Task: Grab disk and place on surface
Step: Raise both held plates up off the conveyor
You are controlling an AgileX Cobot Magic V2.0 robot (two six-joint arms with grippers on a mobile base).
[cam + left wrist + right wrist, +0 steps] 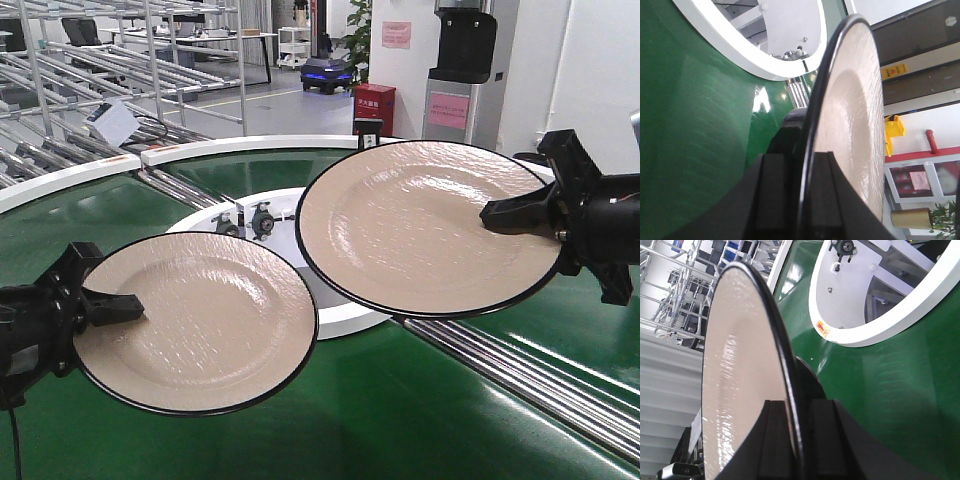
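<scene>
From the front, two beige, black-edged plates hung in the air over the green belt point(400, 420), neither resting on anything! The left gripper point(118, 306) had its jaws pinched on the near-left rim of the left disk point(200, 325), one black finger lying across the top face, and that plate sat low and tilted towards the camera. Over on the other side, the right gripper point(505, 215) was clamped on the far-right rim of the right disk point(420, 225), which rode higher and tilted its face towards the camera. The two rims came close together in the middle, above the white rim point(345, 318) of the belt's inner edge; whether they touched could not be told. Steel rails point(520, 370) ran under the right plate. Next, the left wrist camera: the left disk point(855, 125) was seen almost edge-on, its dark rim wedged between the two black fingers point(775, 200) of the left gripper point(805, 200), closed tight on it, with the green belt point(700, 125) and the white rim point(730, 45) behind, and a yellow sign point(894, 71) beyond. And the right wrist camera showed the same story mirrored: the right disk point(740, 380) was edge-on, its rim nipped between the fingers point(822, 440) of the right gripper point(795, 440), the green belt point(890, 390) and the curved white rim point(880, 330) lying beyond it.
</scene>
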